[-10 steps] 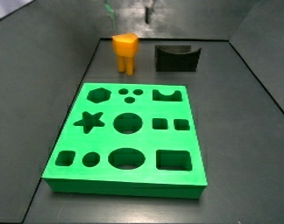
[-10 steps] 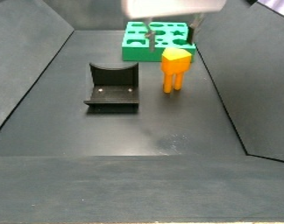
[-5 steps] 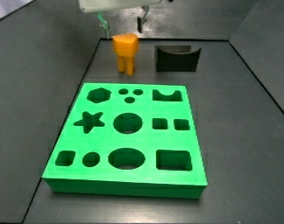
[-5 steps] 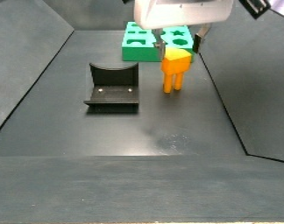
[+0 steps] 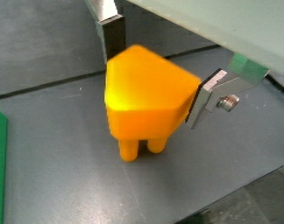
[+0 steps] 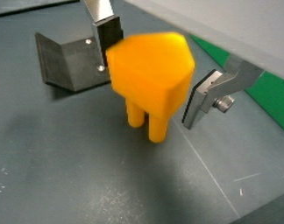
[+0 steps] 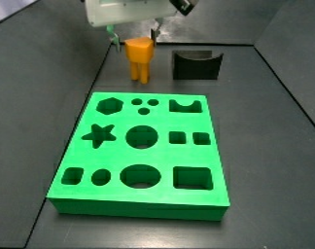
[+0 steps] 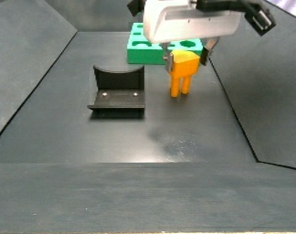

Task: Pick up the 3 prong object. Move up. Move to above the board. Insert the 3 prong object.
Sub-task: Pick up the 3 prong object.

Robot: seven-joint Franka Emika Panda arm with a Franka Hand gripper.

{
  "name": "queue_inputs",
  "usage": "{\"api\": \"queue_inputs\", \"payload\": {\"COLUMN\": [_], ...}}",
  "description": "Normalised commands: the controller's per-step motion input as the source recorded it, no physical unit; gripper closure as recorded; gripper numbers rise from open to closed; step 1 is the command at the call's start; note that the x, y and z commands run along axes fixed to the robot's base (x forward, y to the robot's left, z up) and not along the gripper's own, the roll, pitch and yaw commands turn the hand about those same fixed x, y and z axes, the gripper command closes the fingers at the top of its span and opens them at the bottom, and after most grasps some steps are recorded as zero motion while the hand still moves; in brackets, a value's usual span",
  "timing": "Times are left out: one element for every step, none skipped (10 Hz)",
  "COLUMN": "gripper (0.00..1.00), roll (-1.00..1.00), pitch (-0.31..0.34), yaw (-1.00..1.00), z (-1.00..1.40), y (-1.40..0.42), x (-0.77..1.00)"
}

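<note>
The 3 prong object (image 5: 145, 96) is orange-yellow, flanked by the gripper (image 5: 156, 70) and its silver fingers (image 6: 210, 94). The board (image 7: 141, 154) is bright green; at its 1 o'clock, the fixture (image 7: 195, 64) is black on dark grey floor (image 8: 151, 137).

The tool (image 6: 151, 72) straddles the upright 3 prong object (image 6: 152, 77).

Lighting even and diffuse. Both wrist views soft: the 3 prong object (image 5: 145, 92) blurs between the gripper (image 5: 156, 66) fingers. Side views low-resolution; white glare bleaches the housing above the gripper (image 8: 185, 57).
</note>
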Motion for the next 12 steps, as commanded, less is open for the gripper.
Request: {"api": "queue_inputs", "payload": {"gripper": [0.00,0.00,1.00,1.00,1.00,1.00,1.00,1.00,1.00,1.00,1.00,1.00], "roll": [0.09,0.02,0.00,0.00,0.00,0.00,0.00,0.00,0.00,0.00,0.00,0.00], "pitch": [-0.113,-0.027,0.000,0.000,0.000,0.000,0.000,0.000,0.000,0.000,0.000,0.000], "yaw": [0.00,0.00,0.00,0.00,0.00,0.00,0.00,0.00,0.00,0.00,0.00,0.00], "z": [-0.34,-0.16,0.00,0.00,0.00,0.00,0.00,0.00,0.00,0.00,0.00,0.00], "y": [-0.01,0.00,0.00,0.00,0.00,0.00,0.00,0.00,0.00,0.00,0.00,0.00], "x": [0.00,0.00,0.00,0.00,0.00,0.00,0.00,0.00,0.00,0.00,0.00,0.00]}}
